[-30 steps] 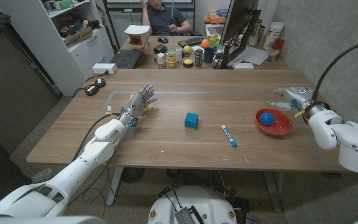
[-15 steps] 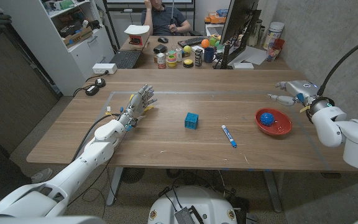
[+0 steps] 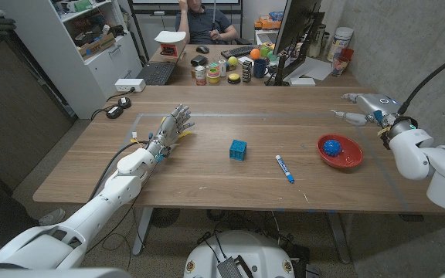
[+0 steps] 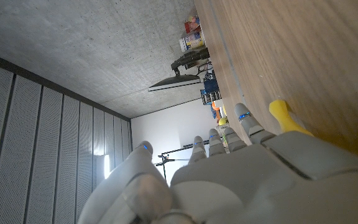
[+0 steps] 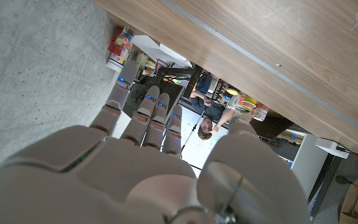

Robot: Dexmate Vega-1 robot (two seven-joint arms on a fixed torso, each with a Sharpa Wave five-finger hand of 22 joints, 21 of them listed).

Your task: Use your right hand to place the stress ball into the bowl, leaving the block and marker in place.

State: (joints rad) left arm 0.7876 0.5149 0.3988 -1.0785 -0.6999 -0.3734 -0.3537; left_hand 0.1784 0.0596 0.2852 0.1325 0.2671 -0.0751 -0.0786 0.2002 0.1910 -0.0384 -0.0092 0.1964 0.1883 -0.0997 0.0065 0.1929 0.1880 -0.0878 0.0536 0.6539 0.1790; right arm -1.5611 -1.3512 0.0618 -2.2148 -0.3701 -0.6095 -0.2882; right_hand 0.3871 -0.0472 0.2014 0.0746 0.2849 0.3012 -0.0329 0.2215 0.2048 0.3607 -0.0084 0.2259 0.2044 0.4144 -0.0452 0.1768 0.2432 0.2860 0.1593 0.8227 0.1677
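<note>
stress ball (image 3: 331, 146) was seen already in the bowl (image 3: 351, 160). right hand (image 3: 359, 109) was empty, fingers apparently spread, beyond the bowl. retreat was best kept high, block (image 3: 239, 150) and marker (image 3: 284, 167) left untouched.

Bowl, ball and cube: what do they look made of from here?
Bowl: red, smooth with a slight sheen, likely plastic, though glazed ceramic is possible. Stress ball inside it: blue, matte, probably foam or soft rubber; the look can't confirm softness. Block: teal, with small pale marks on its faces, likely plastic or painted wood.
</note>
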